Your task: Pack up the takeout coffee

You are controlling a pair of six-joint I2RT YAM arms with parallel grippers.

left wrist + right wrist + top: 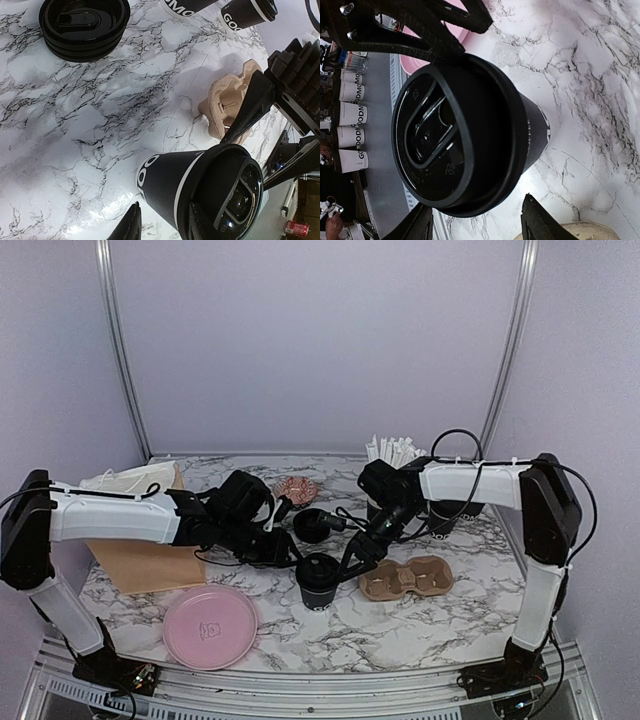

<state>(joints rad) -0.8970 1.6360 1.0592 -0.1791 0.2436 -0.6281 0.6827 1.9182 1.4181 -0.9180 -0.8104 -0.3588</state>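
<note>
Straddling cup point(318, 583): L claw point(164, 222), R claw point(479, 222), L part shut, R part open.

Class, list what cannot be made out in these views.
Contents of the centre cup: its lid covers it, every view.
Its lettering: left wrist view shows few letters; rest curves away.
Whether the left gripper touches it: black finger merges with black cup, left wrist view.
The far cups: top view, right arm hides most.
</note>
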